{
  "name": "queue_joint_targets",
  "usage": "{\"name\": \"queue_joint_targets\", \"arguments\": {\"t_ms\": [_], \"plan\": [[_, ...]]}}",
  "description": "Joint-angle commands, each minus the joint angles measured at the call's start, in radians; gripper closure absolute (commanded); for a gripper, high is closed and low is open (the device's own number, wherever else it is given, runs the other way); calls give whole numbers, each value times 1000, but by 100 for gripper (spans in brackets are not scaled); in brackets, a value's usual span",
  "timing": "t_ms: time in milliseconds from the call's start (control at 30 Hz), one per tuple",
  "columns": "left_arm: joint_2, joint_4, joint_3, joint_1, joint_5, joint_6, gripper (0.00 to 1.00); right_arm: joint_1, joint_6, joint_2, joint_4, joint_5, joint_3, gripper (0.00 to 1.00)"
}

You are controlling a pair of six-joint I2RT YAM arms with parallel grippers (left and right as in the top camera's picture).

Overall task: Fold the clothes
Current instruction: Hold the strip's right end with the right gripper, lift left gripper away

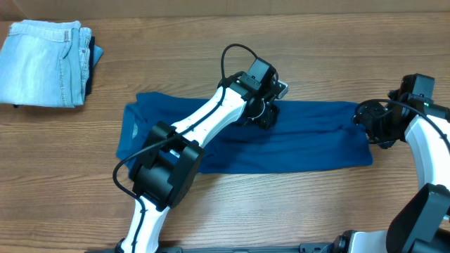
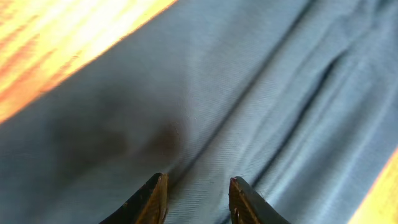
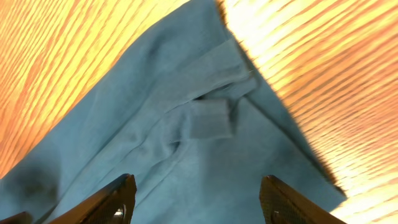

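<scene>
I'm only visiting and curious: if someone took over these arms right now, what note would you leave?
Left gripper: open, empty, over the middle of the polo shirt.
Right gripper: open, empty, over the shirt's right end.
Shirt lies flat as a long band across the table; folded jeans sit apart at the far left.
Done: apparently folded lengthwise.
Left: probably folding it crosswise into a compact stack.

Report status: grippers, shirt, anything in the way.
Left gripper open over shirt middle. Right gripper open over its end. Shirt lies in long strip. Jeans far left, apart.
</scene>
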Motion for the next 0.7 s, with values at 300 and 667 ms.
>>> {"name": "queue_joint_targets", "arguments": {"t_ms": [300,667], "plan": [[24,54,-4,60,-182,-97,65,-2,-18,153,89,-29,-13,42],[112,10,-5,50,-85,-112,69,-2,-26,164,158,-32,-14,44]]}}
